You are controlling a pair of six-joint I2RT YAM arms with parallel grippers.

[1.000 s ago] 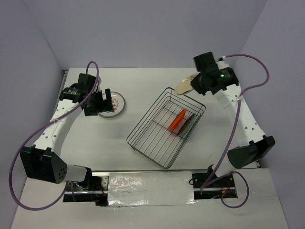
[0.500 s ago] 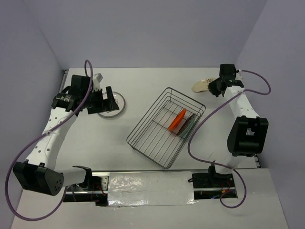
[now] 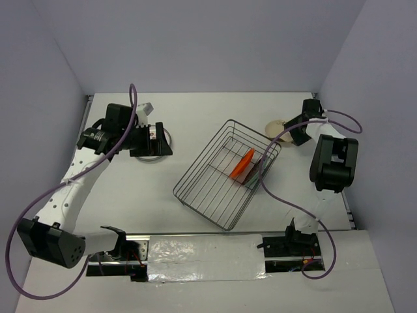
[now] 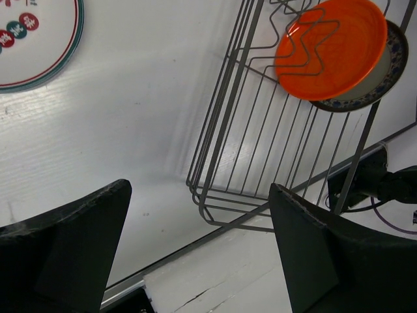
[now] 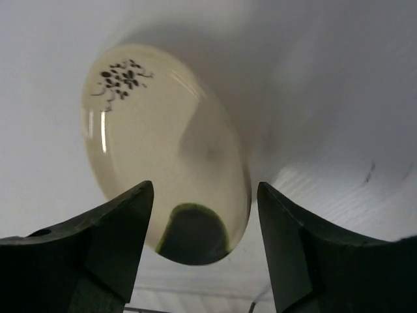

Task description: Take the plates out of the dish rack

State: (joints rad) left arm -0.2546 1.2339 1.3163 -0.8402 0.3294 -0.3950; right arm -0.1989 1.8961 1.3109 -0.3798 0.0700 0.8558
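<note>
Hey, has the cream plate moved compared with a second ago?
Yes. In the top view the cream plate has shifted rightward, from right by the dish rack's far edge to a spot near the rack's far right corner.

A white worktop [image 3: 195, 114] is seen from above. A dark wire dish rack [image 3: 212, 186] is set diagonally at its middle. A white plate [image 4: 36, 42] with red and teal motifs is laid flat to the left, well apart. A cream plate [image 3: 276, 126] is seen near the rack's far right corner.
</note>
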